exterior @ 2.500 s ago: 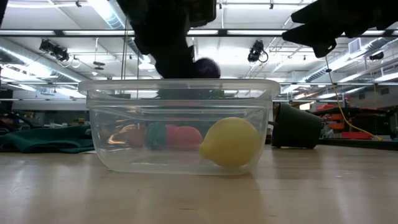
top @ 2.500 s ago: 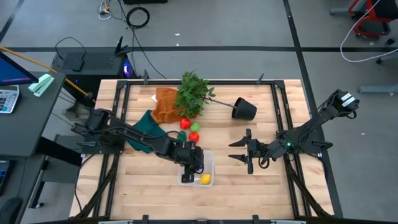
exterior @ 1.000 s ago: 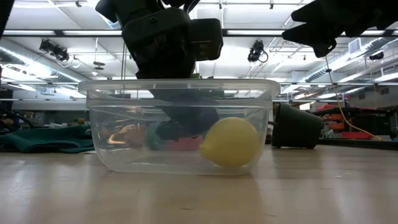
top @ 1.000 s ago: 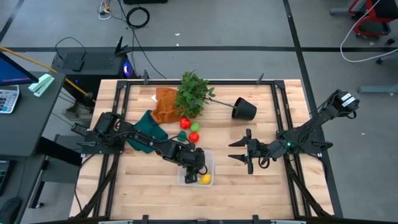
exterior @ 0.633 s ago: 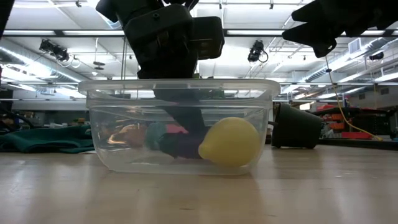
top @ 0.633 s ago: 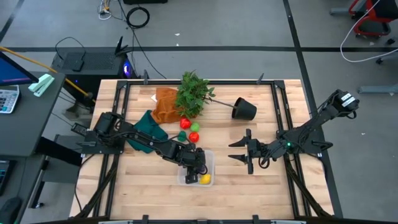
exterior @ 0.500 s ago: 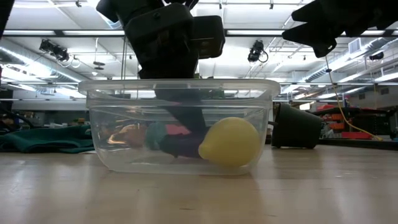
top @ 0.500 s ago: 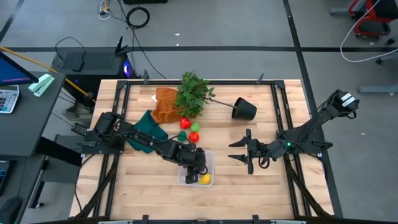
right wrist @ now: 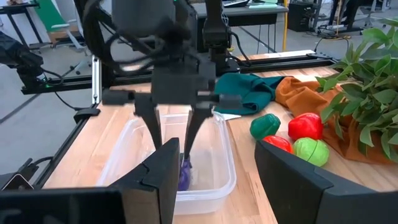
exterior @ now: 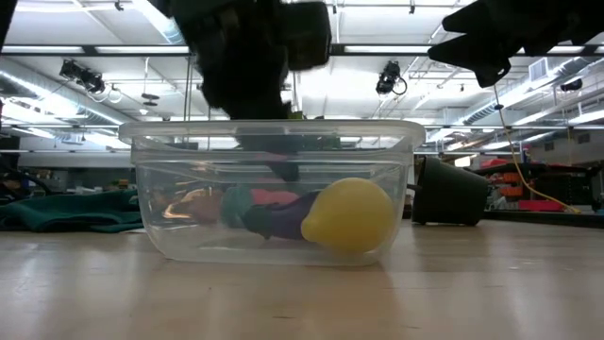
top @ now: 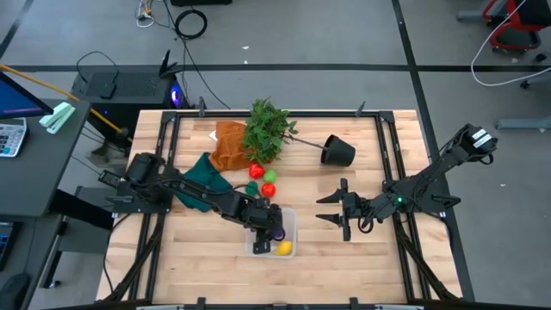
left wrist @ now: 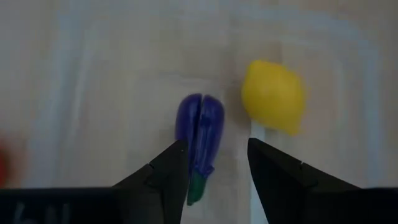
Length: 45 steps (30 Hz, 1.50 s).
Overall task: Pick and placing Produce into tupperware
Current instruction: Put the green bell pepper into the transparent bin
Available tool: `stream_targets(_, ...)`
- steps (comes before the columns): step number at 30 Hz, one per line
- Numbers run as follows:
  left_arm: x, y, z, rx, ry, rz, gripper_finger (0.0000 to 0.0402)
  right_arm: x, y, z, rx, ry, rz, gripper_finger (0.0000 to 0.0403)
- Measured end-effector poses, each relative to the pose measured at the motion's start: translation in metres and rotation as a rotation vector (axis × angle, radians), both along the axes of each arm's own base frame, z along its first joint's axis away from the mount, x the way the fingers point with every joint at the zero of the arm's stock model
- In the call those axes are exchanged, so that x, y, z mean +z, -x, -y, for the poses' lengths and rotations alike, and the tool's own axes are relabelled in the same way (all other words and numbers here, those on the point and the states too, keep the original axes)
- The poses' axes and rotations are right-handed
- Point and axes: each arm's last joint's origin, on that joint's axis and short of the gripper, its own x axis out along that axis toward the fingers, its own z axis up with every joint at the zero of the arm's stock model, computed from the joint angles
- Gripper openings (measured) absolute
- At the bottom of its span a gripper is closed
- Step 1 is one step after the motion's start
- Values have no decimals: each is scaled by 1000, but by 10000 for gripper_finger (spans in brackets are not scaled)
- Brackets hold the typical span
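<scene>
My left gripper (left wrist: 214, 168) hangs open right above the tupperware (top: 288, 226); purple produce (left wrist: 199, 137) lies free inside, long axis toward 3 o'clock. Remaining produce (top: 262, 176) lies at 12 o'clock, farther from me than my open right gripper (top: 331, 208).

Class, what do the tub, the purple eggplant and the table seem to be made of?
Tub: clear, glossy plastic; its contents show through.
Purple eggplant: smooth, moulded, probably plastic; a seam runs along it.
Table: pale wood; plank lines and grain.

Bright, even light from ceiling strips (exterior: 85, 66); the left arm (exterior: 250, 52) is motion-blurred, and the left wrist view is soft.
</scene>
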Motion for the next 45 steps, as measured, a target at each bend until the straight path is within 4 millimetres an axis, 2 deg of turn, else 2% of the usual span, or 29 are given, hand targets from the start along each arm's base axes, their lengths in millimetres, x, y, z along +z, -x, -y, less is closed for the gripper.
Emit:
stream_targets(7,44,15,-17,26,-22,73,167,0,0,0,-1,-2,2,168)
stream_targets(11,55,26,-30,89,-117,43,159,0,0,0,-3,-12,0,168)
stream_targets(19,49,38,-48,220,-198,-107,143,0,0,0,-2,-5,1,168)
stream_targets(29,45,46,-56,198,-231,-203,124,0,-5,10,-54,-4,-2,168)
stream_targets(37,36,57,-85,227,-275,-327,113,-1,-9,20,-78,-12,-6,168)
stream_targets(42,31,74,-105,281,-267,-322,112,-1,-10,22,-90,-12,-7,168)
stream_targets(45,35,86,-115,328,-247,-270,114,-2,-11,24,-99,-8,-17,168)
